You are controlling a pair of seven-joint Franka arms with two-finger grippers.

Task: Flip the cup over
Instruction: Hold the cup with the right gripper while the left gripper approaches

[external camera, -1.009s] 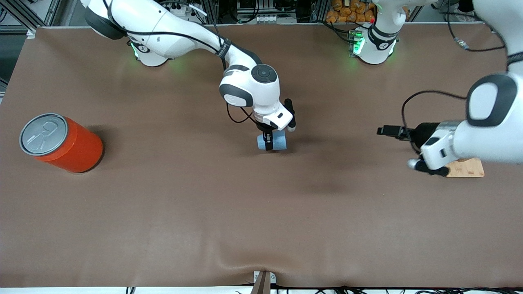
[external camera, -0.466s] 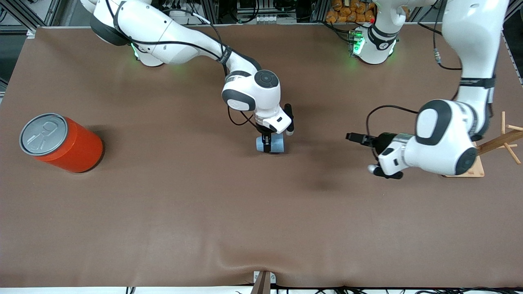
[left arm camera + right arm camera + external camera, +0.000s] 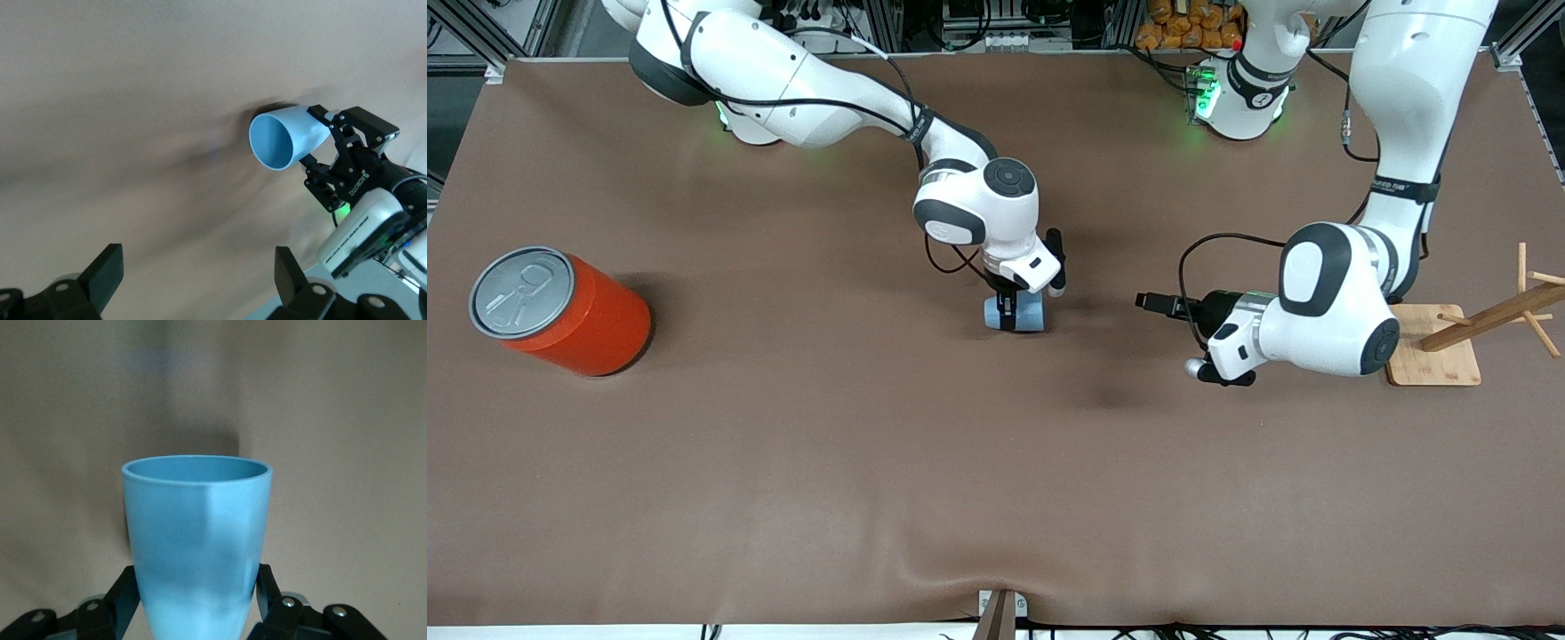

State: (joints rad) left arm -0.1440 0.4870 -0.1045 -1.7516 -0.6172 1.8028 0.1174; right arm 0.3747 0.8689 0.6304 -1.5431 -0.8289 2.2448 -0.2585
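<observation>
The small light-blue cup (image 3: pixel 1024 313) is held on its side low over the middle of the table, its mouth turned toward the left arm's end. My right gripper (image 3: pixel 1009 315) is shut on its narrow base end, one finger (image 3: pixel 119 603) on each side of the cup (image 3: pixel 197 533). My left gripper (image 3: pixel 1152 302) hangs over the table between the cup and the wooden stand, pointing at the cup, open with nothing between its fingers (image 3: pixel 107 270). In the left wrist view the cup (image 3: pixel 283 137) shows its open mouth, with the right gripper (image 3: pixel 330 157) clamped around it.
A large orange-red can (image 3: pixel 560 311) with a grey lid stands at the right arm's end of the table. A wooden stand (image 3: pixel 1436 360) with slanted pegs (image 3: pixel 1494 309) sits at the left arm's end.
The left arm has swung in from the table's end toward the cup, uncovering the wooden stand. The right gripper with the cup has hardly moved.
</observation>
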